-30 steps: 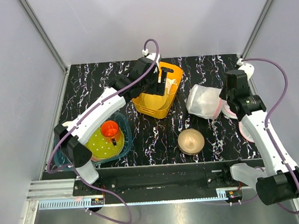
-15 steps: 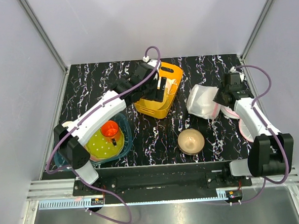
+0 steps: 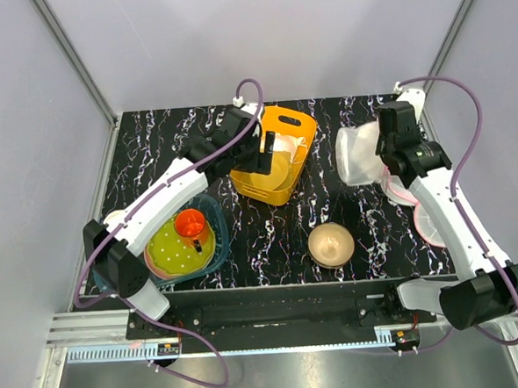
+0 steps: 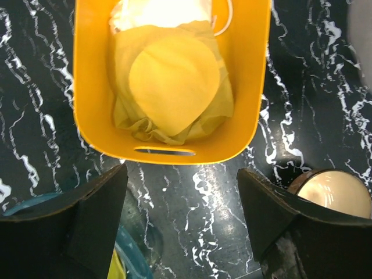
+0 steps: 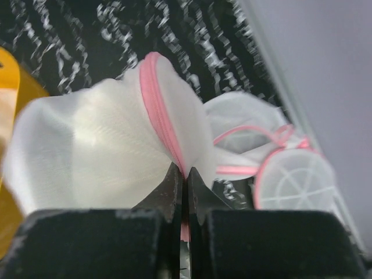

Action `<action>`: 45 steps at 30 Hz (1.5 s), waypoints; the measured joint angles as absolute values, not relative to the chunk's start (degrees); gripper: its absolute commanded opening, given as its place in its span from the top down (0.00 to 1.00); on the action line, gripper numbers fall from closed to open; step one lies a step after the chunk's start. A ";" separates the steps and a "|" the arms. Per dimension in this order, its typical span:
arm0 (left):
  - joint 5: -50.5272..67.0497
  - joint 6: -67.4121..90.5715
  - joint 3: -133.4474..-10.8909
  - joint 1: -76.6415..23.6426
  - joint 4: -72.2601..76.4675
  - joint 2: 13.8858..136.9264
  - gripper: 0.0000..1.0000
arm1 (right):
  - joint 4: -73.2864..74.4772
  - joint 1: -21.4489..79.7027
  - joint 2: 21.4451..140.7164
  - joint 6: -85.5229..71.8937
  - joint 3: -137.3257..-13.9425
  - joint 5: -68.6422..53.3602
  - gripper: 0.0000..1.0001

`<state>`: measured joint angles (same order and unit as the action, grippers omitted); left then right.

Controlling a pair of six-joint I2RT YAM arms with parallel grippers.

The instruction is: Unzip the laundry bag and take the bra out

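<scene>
The laundry bag (image 3: 357,153) is a white mesh drum with pink zip trim, lifted at the far right of the table. My right gripper (image 3: 382,156) is shut on its pink trim; in the right wrist view the fingertips (image 5: 186,172) pinch the pink seam of the bag (image 5: 93,145). My left gripper (image 3: 264,155) is open and empty, hovering over the near edge of the yellow bin (image 3: 287,185); in the left wrist view the gripper (image 4: 181,181) has its jaws wide apart. The bra is hidden; no dark navy fabric shows.
The yellow bin (image 4: 87,87) holds yellowish and white cloth. A tan bowl (image 3: 330,243) stands near the front. A teal bowl (image 3: 217,249) with an orange cup (image 3: 190,224) sits front left. Pink-rimmed white discs (image 3: 424,225) lie at the right, and one disc also shows in the right wrist view (image 5: 293,186).
My right gripper has raised the laundry bag and carried it back toward the far right. My left gripper has shifted slightly left over the yellow bin.
</scene>
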<state>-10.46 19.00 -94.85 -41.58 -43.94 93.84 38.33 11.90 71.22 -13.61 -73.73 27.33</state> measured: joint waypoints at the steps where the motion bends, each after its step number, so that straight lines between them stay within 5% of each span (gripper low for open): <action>1: -10.46 18.98 -94.24 -41.10 -43.88 93.32 0.20 | 39.31 12.95 71.42 -12.73 -75.40 30.20 1.00; 9: -10.00 19.07 -89.27 -37.89 -42.46 89.32 0.20 | 32.56 25.67 78.11 5.43 -75.53 62.19 1.00; 13: -9.04 19.31 -87.13 -37.39 -42.00 88.86 0.20 | 26.33 30.11 86.21 11.90 -69.47 68.29 1.00; 30: -8.38 19.97 -84.90 -36.97 -41.23 88.86 0.20 | 38.76 38.37 102.67 -8.80 -76.60 61.30 1.00; 45: -7.84 20.01 -84.73 -36.95 -40.93 88.86 0.19 | 39.66 32.23 91.35 -8.80 -71.61 61.52 1.00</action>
<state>-7.84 20.01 -84.73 -36.95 -40.93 88.86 39.66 32.23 91.35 -8.80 -71.61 61.52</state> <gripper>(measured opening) 0.799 0.021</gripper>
